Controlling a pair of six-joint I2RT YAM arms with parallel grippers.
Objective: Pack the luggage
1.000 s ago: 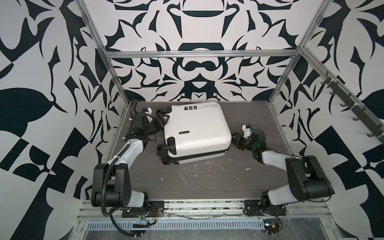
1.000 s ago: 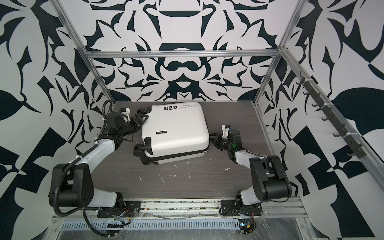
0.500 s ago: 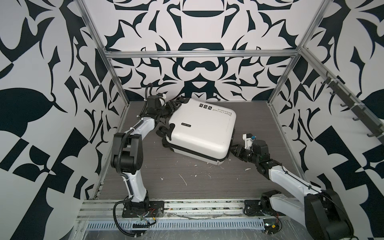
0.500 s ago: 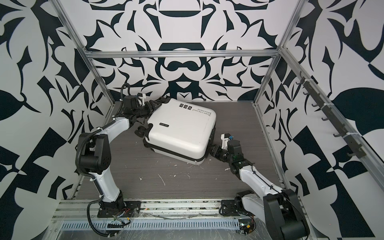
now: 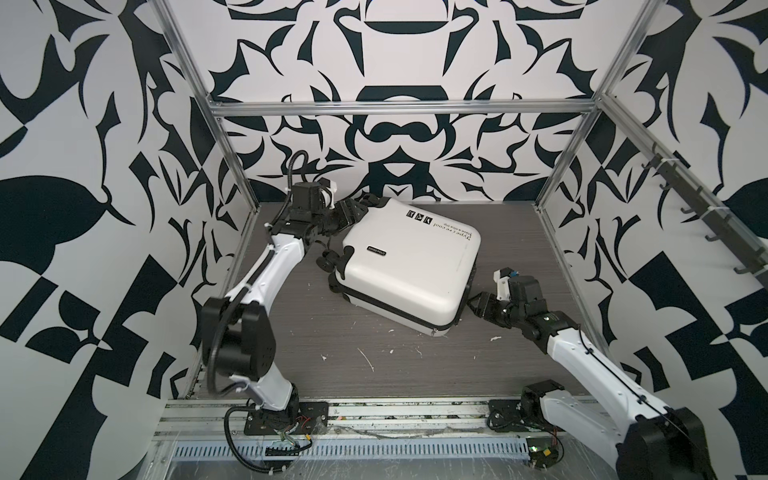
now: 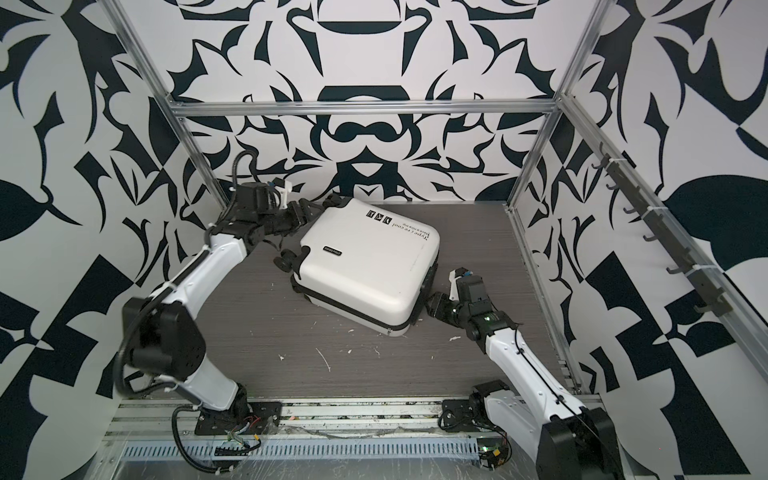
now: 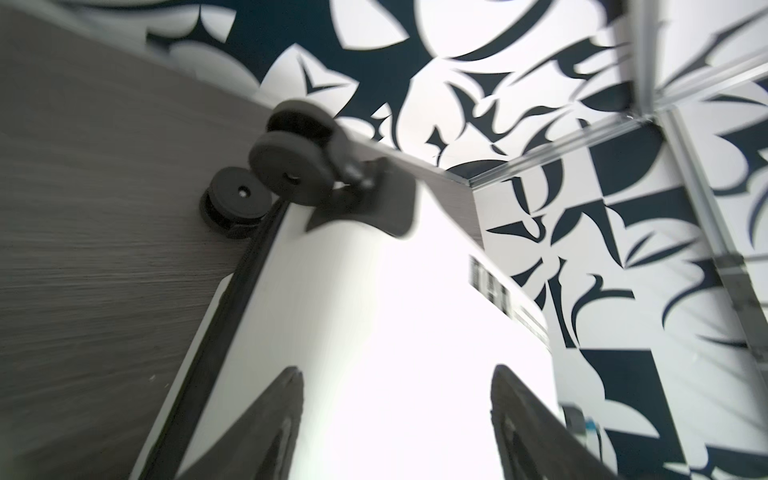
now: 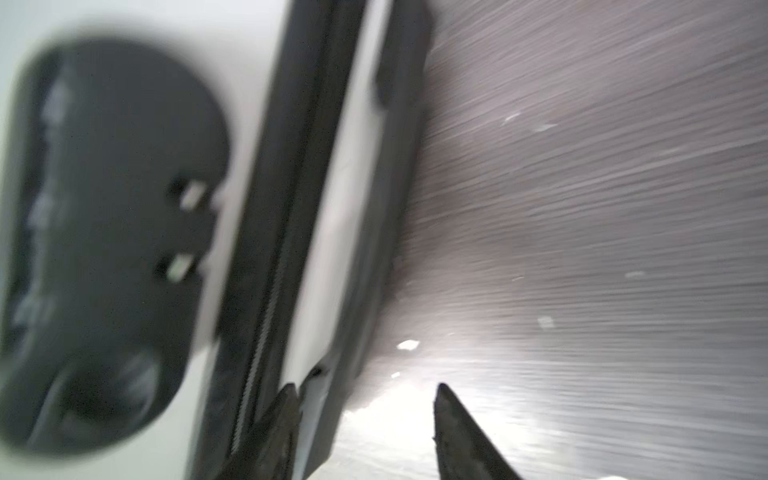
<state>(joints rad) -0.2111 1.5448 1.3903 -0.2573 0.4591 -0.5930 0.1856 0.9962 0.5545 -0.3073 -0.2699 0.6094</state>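
Grey wood-grain surface (image 5: 415,374): small white hard-shell suitcase (image 5: 411,266) lies flat, skewed, mid-surface, shells closed (black script and three square stickers face up). Left pincer (image 5: 358,207) spread above the wheel end, right pincer (image 5: 473,305) spread at the opposite corner. Likely drawing back after reorienting it before opening.

The grey wood-grain table (image 5: 291,332) bears the closed white luggage (image 5: 407,266) and scattered white flecks (image 5: 368,359).

glossy white hard-shell luggage (image 5: 409,266), matt grey woodgrain table (image 5: 316,332)
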